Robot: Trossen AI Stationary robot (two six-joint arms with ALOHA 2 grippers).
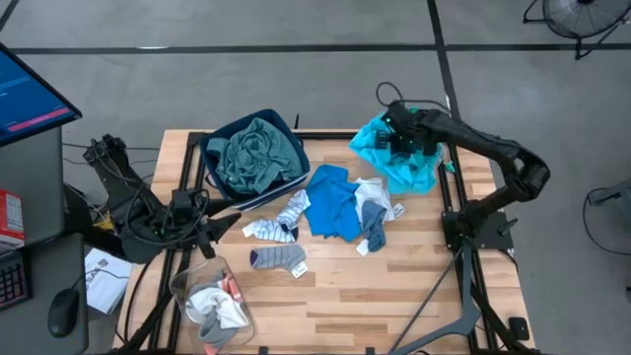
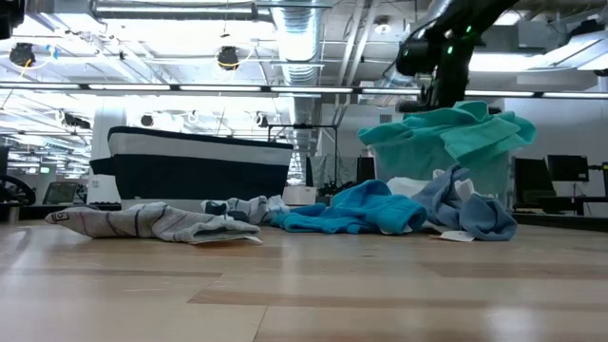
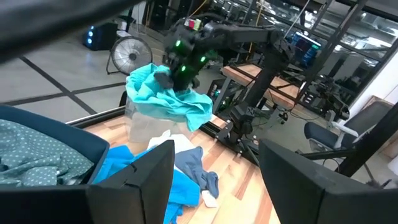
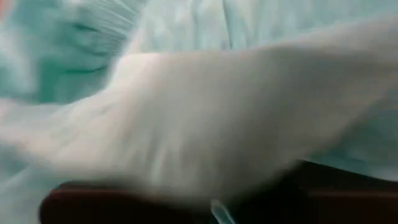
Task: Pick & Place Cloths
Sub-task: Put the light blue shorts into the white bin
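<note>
Near edge: clear plastic tub (image 1: 212, 306) holding white socks. Left gripper (image 1: 212, 229) waits beside the dark blue square bin (image 1: 293, 126), fingers spread, empty. Mid-table: grey striped socks (image 1: 279, 258), bright blue top (image 1: 332, 202). Far right: right gripper (image 1: 406, 141) pressed into the crumpled turquoise top (image 1: 394, 163) heaped on a clear tub (grip hidden, cannot tell). Step in hand: placing it there, by my reading. Next: let go, lift clear.

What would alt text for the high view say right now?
The right hand is down on a turquoise cloth top draped over a tub at the wooden table's far right. The left hand waits near a dark blue square bin holding a teal-green shirt.
</note>
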